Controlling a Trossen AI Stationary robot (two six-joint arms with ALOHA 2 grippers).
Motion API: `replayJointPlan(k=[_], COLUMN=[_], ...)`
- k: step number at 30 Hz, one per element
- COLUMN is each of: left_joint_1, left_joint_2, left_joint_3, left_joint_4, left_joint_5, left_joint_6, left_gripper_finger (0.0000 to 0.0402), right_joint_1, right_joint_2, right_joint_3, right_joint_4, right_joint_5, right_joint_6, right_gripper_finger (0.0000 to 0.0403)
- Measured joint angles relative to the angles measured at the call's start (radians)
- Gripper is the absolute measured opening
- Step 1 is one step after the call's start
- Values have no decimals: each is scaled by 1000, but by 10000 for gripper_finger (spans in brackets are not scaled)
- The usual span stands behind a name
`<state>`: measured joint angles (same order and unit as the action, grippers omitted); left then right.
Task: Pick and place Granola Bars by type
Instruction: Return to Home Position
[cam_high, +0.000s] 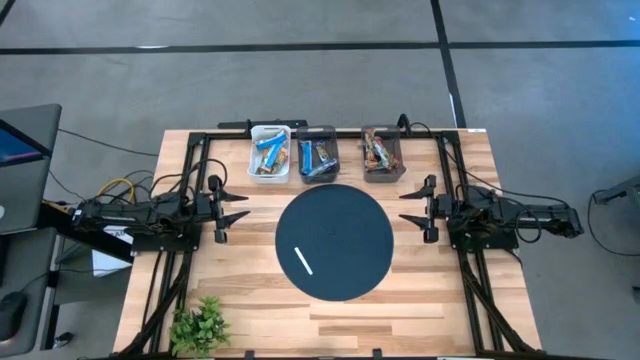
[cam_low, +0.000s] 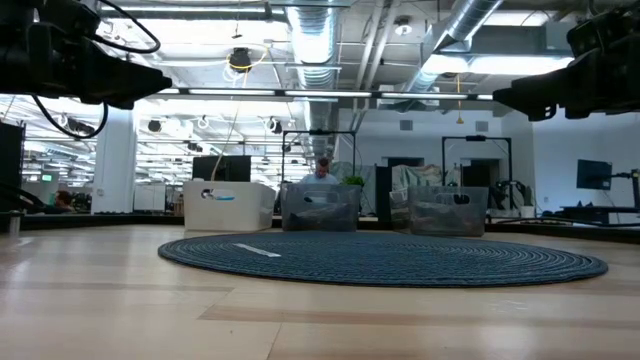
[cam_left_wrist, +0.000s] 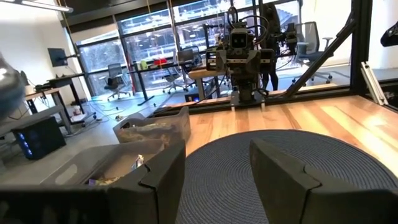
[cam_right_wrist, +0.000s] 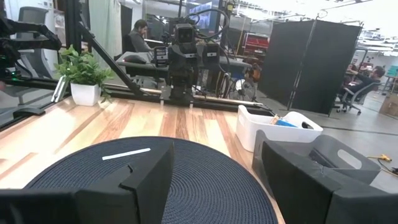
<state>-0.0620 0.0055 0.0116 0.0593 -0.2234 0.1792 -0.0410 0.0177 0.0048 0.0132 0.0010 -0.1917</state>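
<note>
The granola bars lie in three bins along the table's far edge: blue and brown bars in the white bin (cam_high: 270, 153), blue ones in the middle dark bin (cam_high: 319, 154), reddish multicoloured ones in the right dark bin (cam_high: 382, 153). A thin white stick (cam_high: 303, 260) lies on the round dark mat (cam_high: 334, 240). My left gripper (cam_high: 238, 207) hovers open at the mat's left side, above the table. My right gripper (cam_high: 409, 207) hovers open at the mat's right side. Both point toward the mat and hold nothing.
A small green plant (cam_high: 198, 324) stands at the table's near left corner. A black frame (cam_high: 190, 150) runs along the table's left, right and far sides. Bare wood lies along the near edge (cam_high: 350, 320). People sit in the room beyond the table.
</note>
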Motion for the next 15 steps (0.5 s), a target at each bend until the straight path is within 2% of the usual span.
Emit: replayJointPlan(k=[15], left_joint_1=[0], left_joint_2=[0], left_joint_3=[0], left_joint_4=[0], left_joint_5=[0], left_joint_6=[0], left_gripper_finger=[174], right_joint_1=[0], right_joint_2=[0], right_joint_3=[0], right_joint_4=[0], right_joint_5=[0], right_joint_6=[0], right_gripper_finger=[240])
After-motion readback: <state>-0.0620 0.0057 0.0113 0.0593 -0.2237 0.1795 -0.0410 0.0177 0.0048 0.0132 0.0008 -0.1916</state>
